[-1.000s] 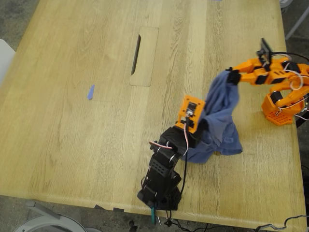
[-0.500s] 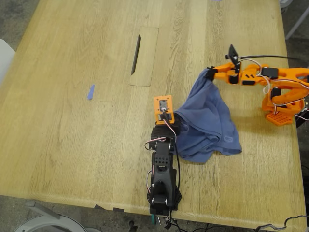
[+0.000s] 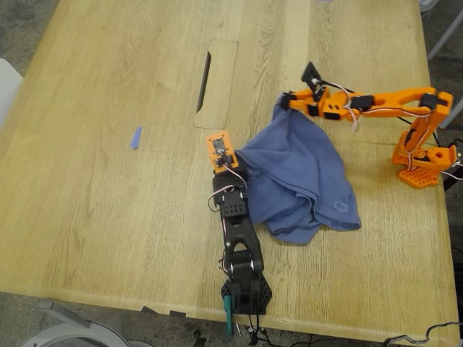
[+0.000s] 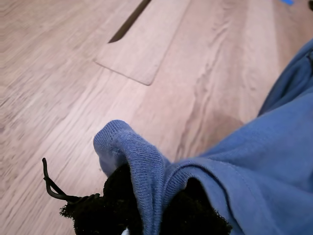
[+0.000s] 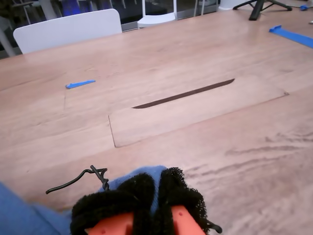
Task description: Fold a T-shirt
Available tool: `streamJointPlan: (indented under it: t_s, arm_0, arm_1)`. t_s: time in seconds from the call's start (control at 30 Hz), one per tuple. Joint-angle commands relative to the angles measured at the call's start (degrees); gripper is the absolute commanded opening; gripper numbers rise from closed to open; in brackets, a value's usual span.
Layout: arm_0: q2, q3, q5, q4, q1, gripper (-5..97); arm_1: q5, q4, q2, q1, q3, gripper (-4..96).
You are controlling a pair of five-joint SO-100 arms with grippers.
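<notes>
The slate-blue T-shirt (image 3: 300, 173) lies rumpled on the wooden table, right of centre in the exterior view. My first gripper (image 3: 233, 165), on the black arm, is shut on a hem edge at the shirt's left side, low over the table. In the first wrist view the ribbed edge of the T-shirt (image 4: 142, 161) runs between the black pads of that gripper (image 4: 156, 208). My second gripper (image 3: 283, 103), on the orange arm, is shut on the shirt's far corner. In the second wrist view that gripper (image 5: 156, 196) pinches a bit of the T-shirt (image 5: 139, 175). A small print is visible.
A cable-slot panel (image 3: 215, 83) is set in the tabletop just beyond both grippers. A small blue tape scrap (image 3: 135, 137) lies toward the exterior view's left. The orange arm's base (image 3: 419, 163) stands at the table's right edge. A white chair (image 5: 68, 27) stands past the table.
Both grippers have moved toward the exterior view's left and come down, pulling the shirt with them. The shirt has gone from hanging bunched to spread wider on the table.
</notes>
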Motion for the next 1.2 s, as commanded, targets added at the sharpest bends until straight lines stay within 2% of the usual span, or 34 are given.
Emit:
streamJointPlan:
  t_s: [0.0, 0.33, 0.8, 1.17]
  arm_0:
    - [-3.5, -8.5, 0.8, -7.3, -2.4, 0]
    - [-22.6, -26.4, 1.5, -15.4, -10.9, 0]
    - [-44.3, -53.3, 2.1, -16.3, -17.8, 0]
    - [-54.6, -65.5, 3.0, -22.2, -19.7, 0]
  arm_1:
    - [-0.5, -1.3, -4.7, 1.5, -11.5, 0.0]
    - [-0.6, 3.2, -22.7, 4.5, -35.9, 0.0]
    - [-1.7, 14.2, -47.9, 12.5, -72.4, 0.0]
    - [-2.1, 8.0, -60.3, 14.1, -87.7, 0.0]
